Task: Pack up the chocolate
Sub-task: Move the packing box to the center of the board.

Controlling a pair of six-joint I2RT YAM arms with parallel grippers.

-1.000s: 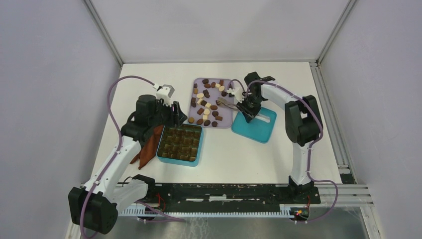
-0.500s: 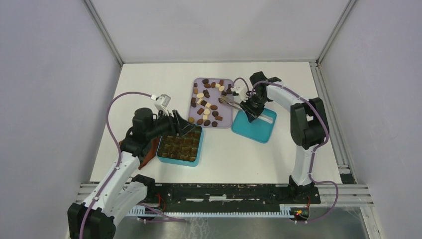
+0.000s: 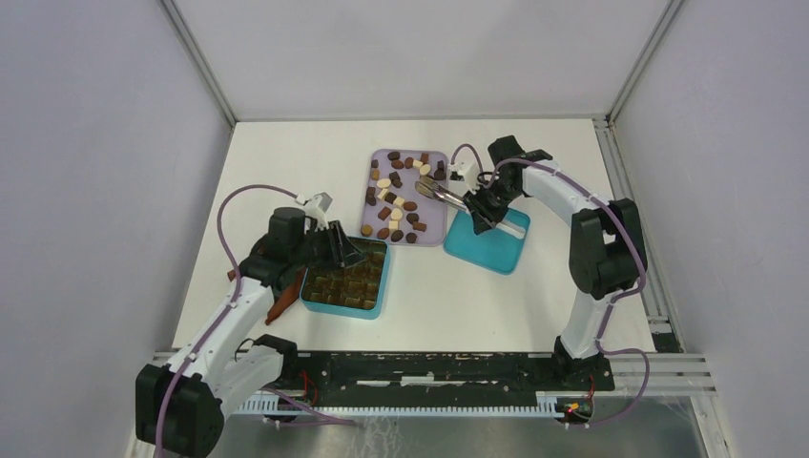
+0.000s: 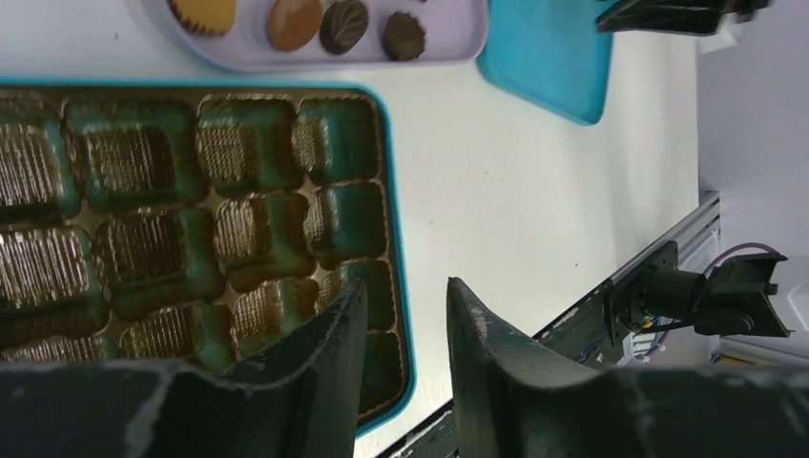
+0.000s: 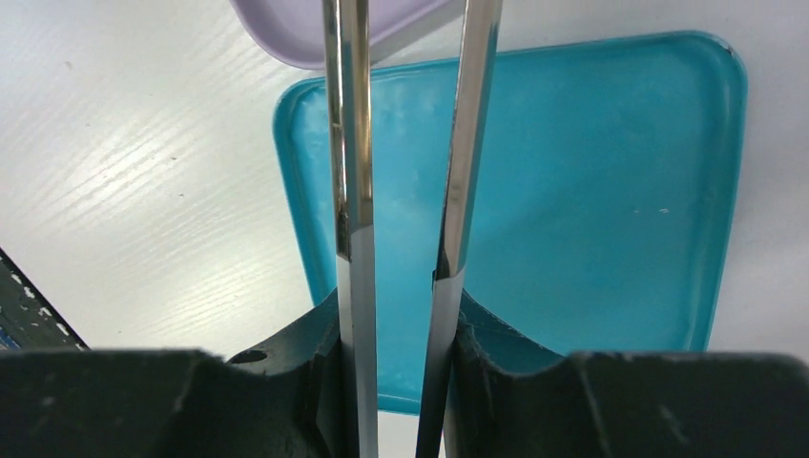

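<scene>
The chocolate [image 3: 396,191], several small dark, mid-brown and cream pieces, lies on a lilac tray [image 3: 431,233]; four pieces show in the left wrist view [image 4: 296,21]. The teal box [image 3: 380,303] holds a brown gridded insert [image 4: 191,219] with empty cells. My left gripper [image 3: 345,250] hovers over the box's far right part, open and empty [image 4: 405,305]. My right gripper [image 3: 477,205] is shut on metal tongs [image 3: 437,194], whose two arms [image 5: 348,143] reach over the tray's right edge; their tips are out of the wrist view.
A teal lid [image 3: 491,246] lies right of the tray, under my right gripper [image 5: 591,191]. A reddish-brown cloth [image 3: 280,307] lies left of the box, partly under my left arm. The table's near edge and black rail [image 4: 668,286] are close to the box.
My left gripper has moved toward the near side and down from the box's far edge to over its far right part. My right gripper with the tongs has shifted slightly up and right.
</scene>
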